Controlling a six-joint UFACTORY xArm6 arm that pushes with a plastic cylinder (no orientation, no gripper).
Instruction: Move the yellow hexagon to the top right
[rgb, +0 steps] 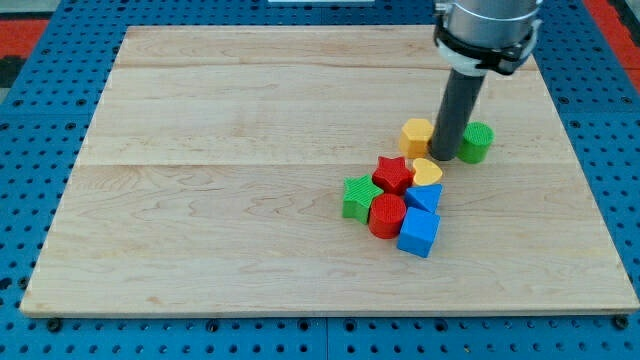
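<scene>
Right of centre on the counter (200, 200): my tip (444, 157), no claw fitted, between yellow hexagon (416, 134) at its left and green cylinder (477, 142), both partly hidden by the rod.

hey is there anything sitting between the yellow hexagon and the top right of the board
Nothing visible blocks that path. The yellow hexagon has bare board toward the view's top right. My tip sits right beside it on the view's right, with the green cylinder just beyond, level with the hexagon rather than above it.
</scene>
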